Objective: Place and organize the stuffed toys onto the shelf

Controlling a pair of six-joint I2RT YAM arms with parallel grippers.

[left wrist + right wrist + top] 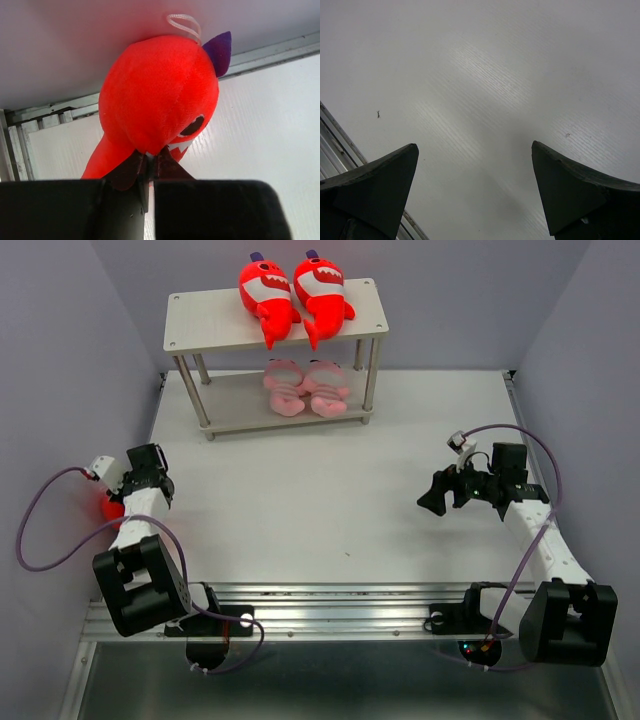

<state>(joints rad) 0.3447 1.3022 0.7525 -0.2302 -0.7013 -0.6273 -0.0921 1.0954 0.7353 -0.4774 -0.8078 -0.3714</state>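
Two red sharks (293,295) lie side by side on the top board of the shelf (200,325), which stands at the far side of the worktop (320,490). Both are around the middle of the board, their tails hanging over its front edge. Two pink striped toys (304,386) sit close together on the lower board, directly beneath them. At the worktop's left edge, close to the side wall, the left tool (150,162) is clenched on the underside of a third red shark (155,95), its fingers pinched together in the plush just beside the toothy mouth. Whether that toy rests on the surface cannot be told. Well apart, on the right side, the right tool (474,146) hangs released, jaws spread wide over bare worktop.
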